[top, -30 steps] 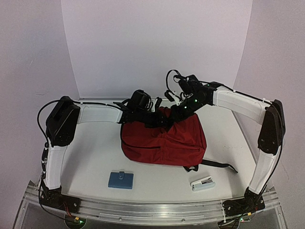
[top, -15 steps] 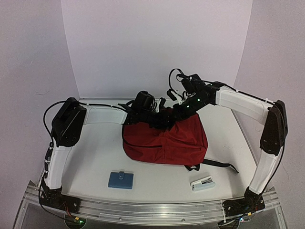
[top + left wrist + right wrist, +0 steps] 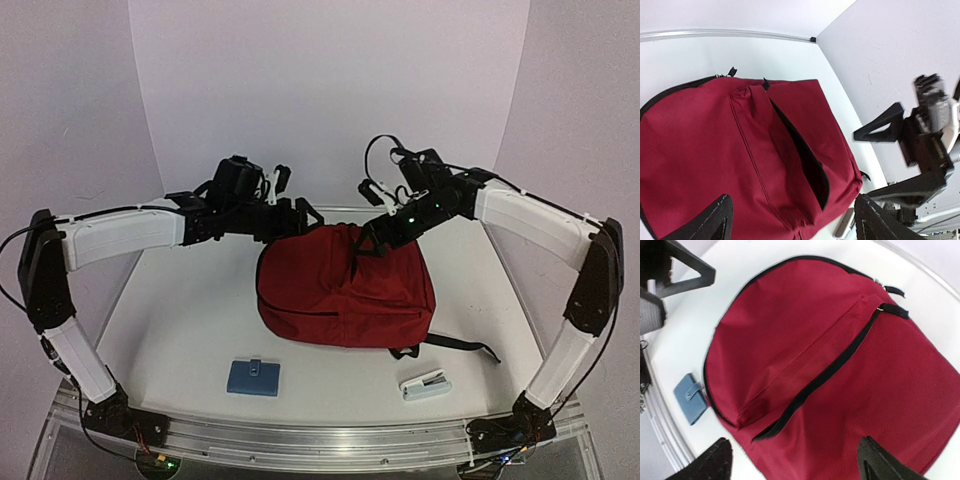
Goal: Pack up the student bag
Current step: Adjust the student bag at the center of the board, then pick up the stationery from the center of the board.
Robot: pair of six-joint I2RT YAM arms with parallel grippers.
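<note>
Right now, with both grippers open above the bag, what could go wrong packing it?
The pocket opening on the student bag is a narrow, nearly flat slit, so an item may catch on its edge. The blue wallet and small white item lie near the front edge of the table; a poor grasp could push them off.

Student bag [image 3: 840, 390] — dark red, lies flat on the white table [image 3: 685, 350] and fills most of the frame; black zipper [image 3: 825, 375] runs diagonally across it. Blue wallet [image 3: 690, 397] near its lower-left edge. Right gripper [image 3: 800, 467] — fingertips spread wide above the bag.
</note>
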